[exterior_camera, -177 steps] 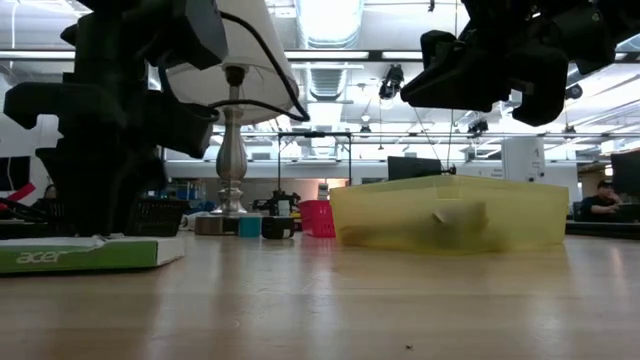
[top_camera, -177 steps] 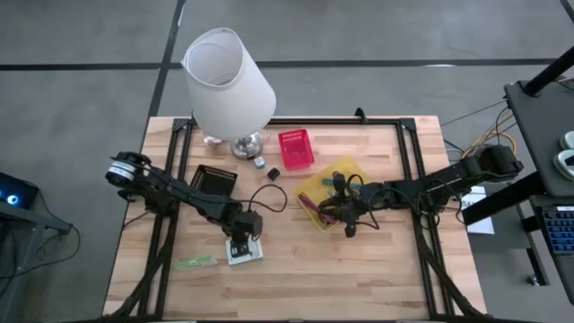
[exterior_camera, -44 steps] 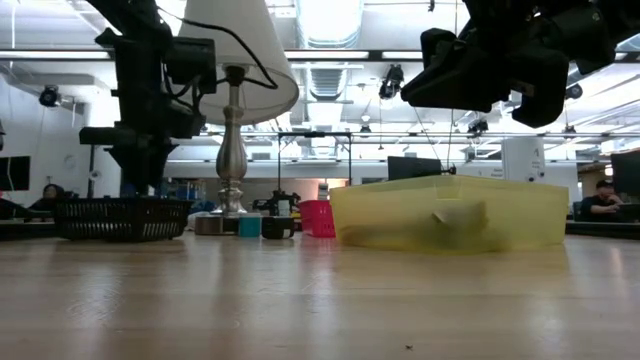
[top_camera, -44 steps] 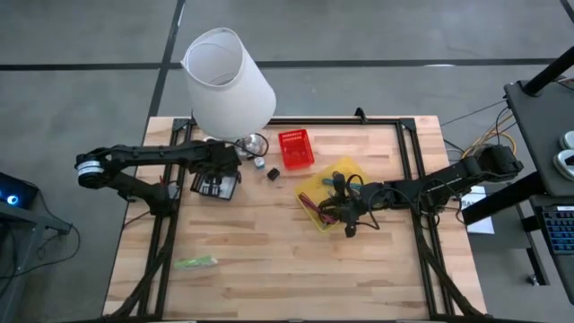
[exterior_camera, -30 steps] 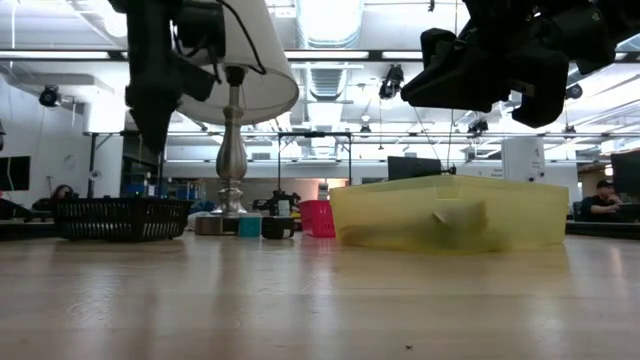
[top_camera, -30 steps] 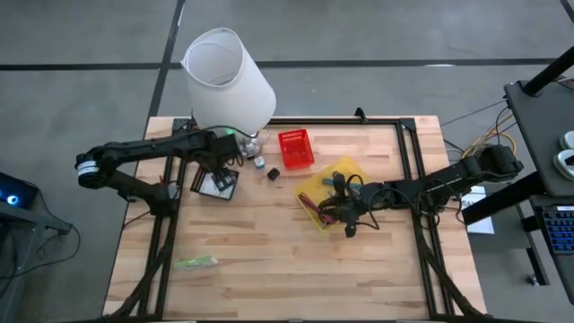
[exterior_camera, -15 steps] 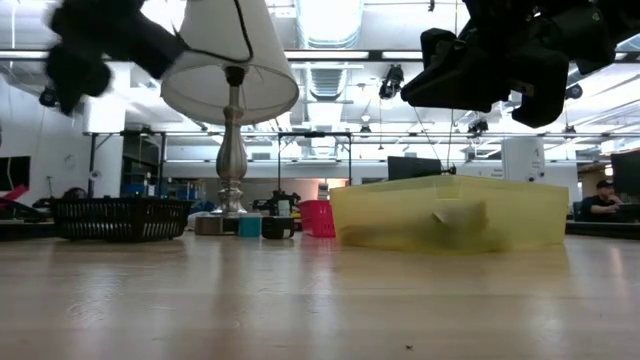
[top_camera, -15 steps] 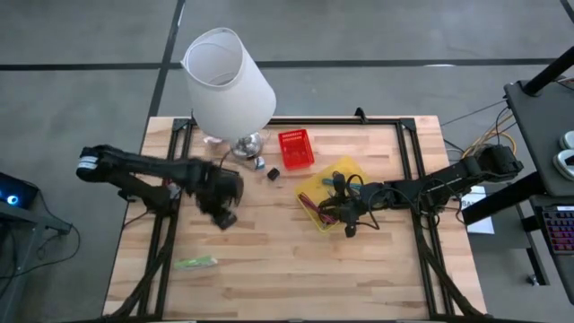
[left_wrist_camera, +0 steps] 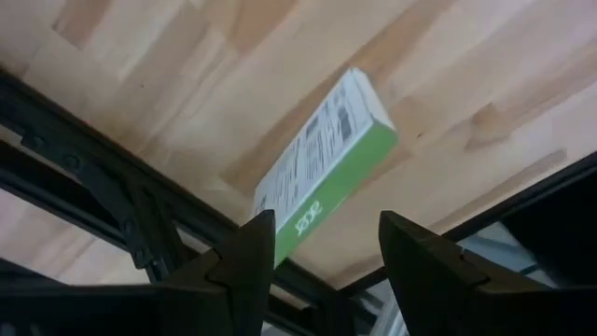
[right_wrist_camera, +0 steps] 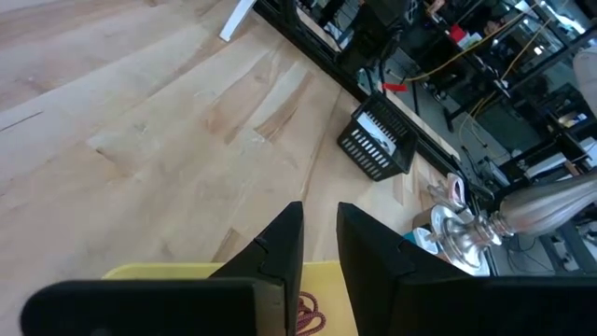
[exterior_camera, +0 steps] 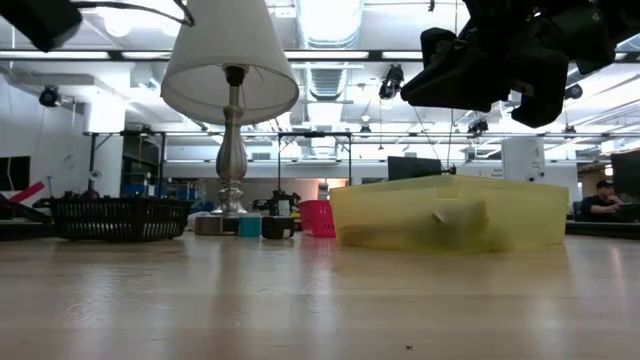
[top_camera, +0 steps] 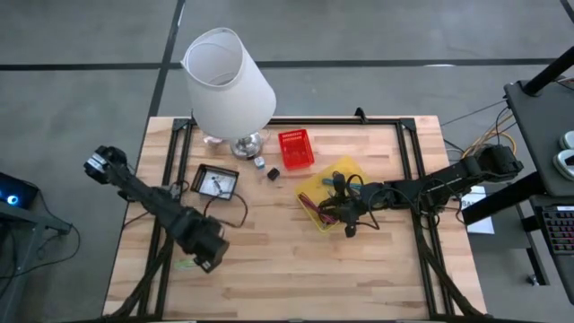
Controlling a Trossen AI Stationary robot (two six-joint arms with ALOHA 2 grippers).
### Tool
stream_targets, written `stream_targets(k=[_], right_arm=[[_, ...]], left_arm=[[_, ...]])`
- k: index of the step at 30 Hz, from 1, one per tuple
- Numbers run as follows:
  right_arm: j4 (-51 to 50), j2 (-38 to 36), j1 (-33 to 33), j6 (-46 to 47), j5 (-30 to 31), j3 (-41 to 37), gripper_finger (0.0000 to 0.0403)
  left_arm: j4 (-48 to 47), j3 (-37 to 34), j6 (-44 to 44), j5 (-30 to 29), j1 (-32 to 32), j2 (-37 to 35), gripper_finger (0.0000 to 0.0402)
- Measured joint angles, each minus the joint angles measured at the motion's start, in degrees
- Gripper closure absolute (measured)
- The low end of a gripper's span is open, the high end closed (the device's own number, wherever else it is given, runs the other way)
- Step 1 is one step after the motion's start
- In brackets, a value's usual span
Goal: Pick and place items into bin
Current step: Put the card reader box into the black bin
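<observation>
A green and white box [left_wrist_camera: 322, 177], the green strip [top_camera: 186, 264], lies flat on the wood near the table's near left corner. My left gripper [left_wrist_camera: 326, 266] hangs above it, pointing steeply down and open, with one end of the box showing between the two fingers, and touches nothing. My right gripper [right_wrist_camera: 319, 233] hovers over the yellow bin [top_camera: 325, 191] at mid-table, its fingers a narrow gap apart with nothing between them. Maroon ties [right_wrist_camera: 303, 313] lie in the bin. A black basket [top_camera: 216, 182] holds a white card packet.
The big white lamp [top_camera: 229, 82] stands at the far left, a red basket [top_camera: 294, 149] beside it. Two small items, one dark and one light blue, lie between the baskets. Black frame rails [left_wrist_camera: 112, 201] run along the table's edge close to the green box. Bare wood lies at the near middle.
My left gripper has swung from above the black basket toward the table's near edge, rolling its wrist as it went, and now hangs over the green box. Its fingers have stayed open. The white card packet stays in the black basket.
</observation>
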Motion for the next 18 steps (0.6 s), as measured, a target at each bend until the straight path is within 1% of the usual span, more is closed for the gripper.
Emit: stream_targets(k=[5, 10, 18], right_arm=[[0.00, 0.00, 0.00, 0.00, 0.01, -0.01, 0.0344], [-0.01, 0.00, 0.00, 0.06, 0.00, -0.01, 0.0342], [-0.04, 0.00, 0.00, 0.04, 0.01, -0.01, 0.0346]], left_arm=[[0.11, 1.11, 0.45, 0.00, -2.23, 2.85, 0.0226], [0.11, 1.20, 6.20, 0.01, -2.61, 4.84, 0.0226], [0.06, 0.80, 6.08, 0.31, -2.61, 4.33, 0.0226]])
